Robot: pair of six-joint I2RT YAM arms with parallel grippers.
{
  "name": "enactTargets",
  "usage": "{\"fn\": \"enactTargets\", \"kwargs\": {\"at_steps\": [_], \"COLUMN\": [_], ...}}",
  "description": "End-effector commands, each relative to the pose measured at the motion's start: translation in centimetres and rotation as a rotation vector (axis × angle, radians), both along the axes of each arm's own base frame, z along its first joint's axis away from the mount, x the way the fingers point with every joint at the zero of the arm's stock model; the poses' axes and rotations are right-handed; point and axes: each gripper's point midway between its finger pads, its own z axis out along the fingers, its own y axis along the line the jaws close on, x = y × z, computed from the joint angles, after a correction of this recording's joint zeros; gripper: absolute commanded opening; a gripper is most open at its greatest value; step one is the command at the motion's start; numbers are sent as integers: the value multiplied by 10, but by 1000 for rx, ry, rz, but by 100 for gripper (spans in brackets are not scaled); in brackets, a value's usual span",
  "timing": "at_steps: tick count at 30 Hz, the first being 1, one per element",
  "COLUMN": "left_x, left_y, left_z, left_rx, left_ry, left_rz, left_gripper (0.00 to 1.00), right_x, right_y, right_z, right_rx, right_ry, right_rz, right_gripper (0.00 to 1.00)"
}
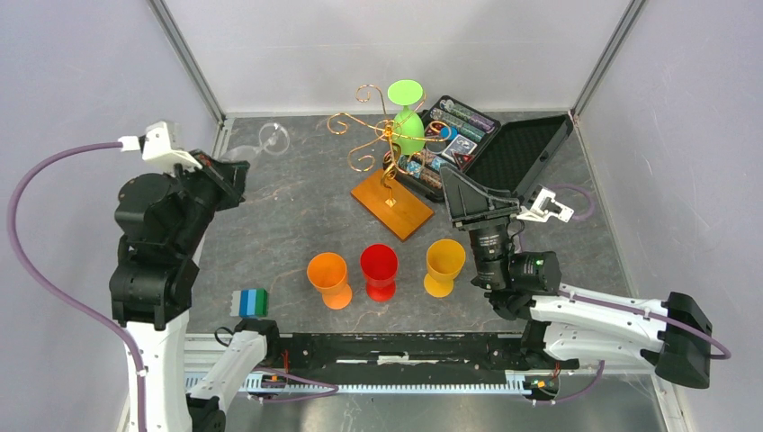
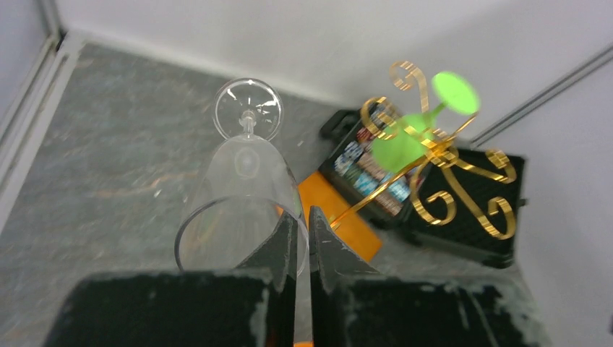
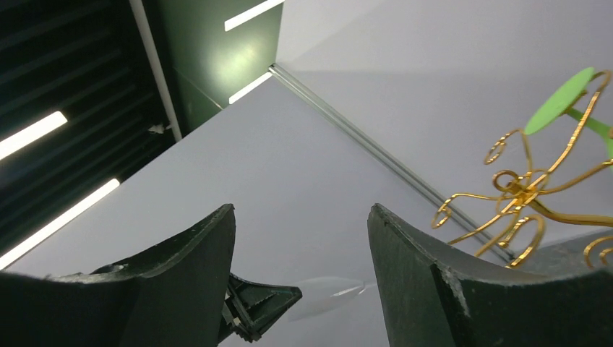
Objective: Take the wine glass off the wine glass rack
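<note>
The wine glass rack [image 1: 385, 148], gold wire on an orange-brown wooden base [image 1: 393, 205], stands at the back centre. A green wine glass [image 1: 408, 126] hangs upside down on it. My left gripper [image 1: 236, 171] is shut on the rim of a clear wine glass [image 1: 261, 144], held on its side well left of the rack. In the left wrist view the jaws [image 2: 303, 217] pinch the clear glass's wall [image 2: 242, 181], with the rack [image 2: 441, 155] and green glass [image 2: 405, 141] beyond. My right gripper [image 1: 477, 196] is open and empty, right of the base, pointing upward [image 3: 300, 210].
A black case [image 1: 490, 144] with coloured contents lies open behind and right of the rack. Orange [image 1: 328, 277], red [image 1: 379, 270] and yellow [image 1: 444, 265] goblets stand in a row in front. A blue-green block [image 1: 253, 301] sits near the left arm's base.
</note>
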Motion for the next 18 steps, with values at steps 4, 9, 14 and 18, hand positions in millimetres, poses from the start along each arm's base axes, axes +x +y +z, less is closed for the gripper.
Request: {"fn": "enactTargets", "kwargs": {"at_steps": [4, 9, 14, 18], "left_x": [-5, -8, -10, -11], "left_y": [18, 16, 14, 4], "left_z": [-80, -117, -150, -172], "left_rx": [171, 210, 245, 236], "left_ry": [251, 385, 533, 627], "left_rz": [31, -4, -49, -109], "left_gripper": [2, 2, 2, 2], "right_x": [9, 11, 13, 14], "right_y": [-20, -26, -31, -34], "right_z": [-29, -41, -53, -58], "right_rx": [-79, -89, -93, -97], "right_ry": [79, 106, 141, 158], "right_rz": [-105, -119, -135, -146], "right_gripper": [71, 70, 70, 70]}}
